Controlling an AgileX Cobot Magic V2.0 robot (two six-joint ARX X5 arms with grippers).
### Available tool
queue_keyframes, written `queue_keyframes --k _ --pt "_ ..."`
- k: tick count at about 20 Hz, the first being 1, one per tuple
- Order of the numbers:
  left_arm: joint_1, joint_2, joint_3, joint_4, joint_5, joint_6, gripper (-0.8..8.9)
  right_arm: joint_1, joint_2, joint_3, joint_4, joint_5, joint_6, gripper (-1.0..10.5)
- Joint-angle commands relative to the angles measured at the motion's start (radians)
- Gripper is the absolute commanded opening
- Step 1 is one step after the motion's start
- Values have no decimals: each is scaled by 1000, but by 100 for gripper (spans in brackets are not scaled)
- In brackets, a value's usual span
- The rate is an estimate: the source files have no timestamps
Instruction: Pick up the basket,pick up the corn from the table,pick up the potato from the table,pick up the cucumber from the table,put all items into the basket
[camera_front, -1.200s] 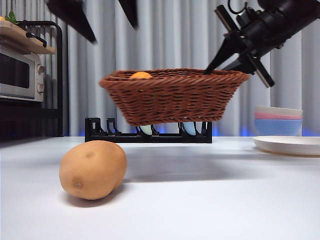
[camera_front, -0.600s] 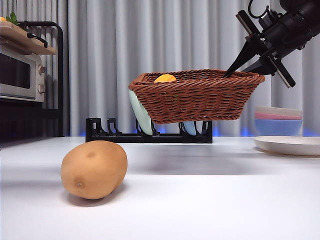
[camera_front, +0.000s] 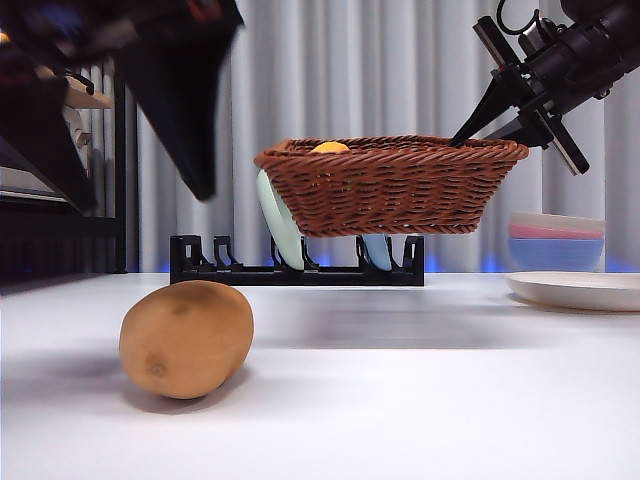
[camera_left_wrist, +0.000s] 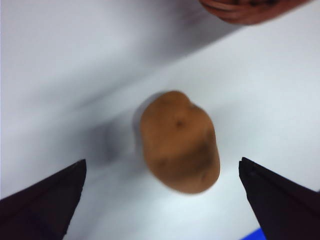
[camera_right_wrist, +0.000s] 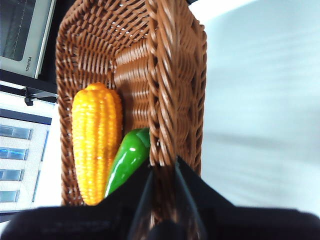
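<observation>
The left gripper (camera_left_wrist: 160, 200), jaws wide apart, should straddle the potato (camera_left_wrist: 179, 141) across its narrow middle; the right gripper (camera_right_wrist: 162, 172) clamps the basket (camera_right_wrist: 172, 75) rim.

Left gripper (camera_left_wrist: 160, 172) jaws spread wide; right gripper (camera_right_wrist: 162, 175) jaws apparently clamped.

"TOSHIBA" is printed on the microwave (camera_right_wrist: 22, 37).

The basket (camera_right_wrist: 170, 75) is rough brown woven wicker. The corn (camera_right_wrist: 96, 142) and cucumber (camera_right_wrist: 125, 162) look like glossy plastic. The potato (camera_front: 186, 338) is smooth and matt on the plain white table (camera_front: 420, 400).
</observation>
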Motion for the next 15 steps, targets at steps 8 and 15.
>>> queue_keyframes --k 8,15 --pt "7 241 -4 116 93 -20 594 1 10 6 17 -19 13 -16" --pt "16 260 -5 142 93 4 -5 1 10 6 17 -19 12 -16"
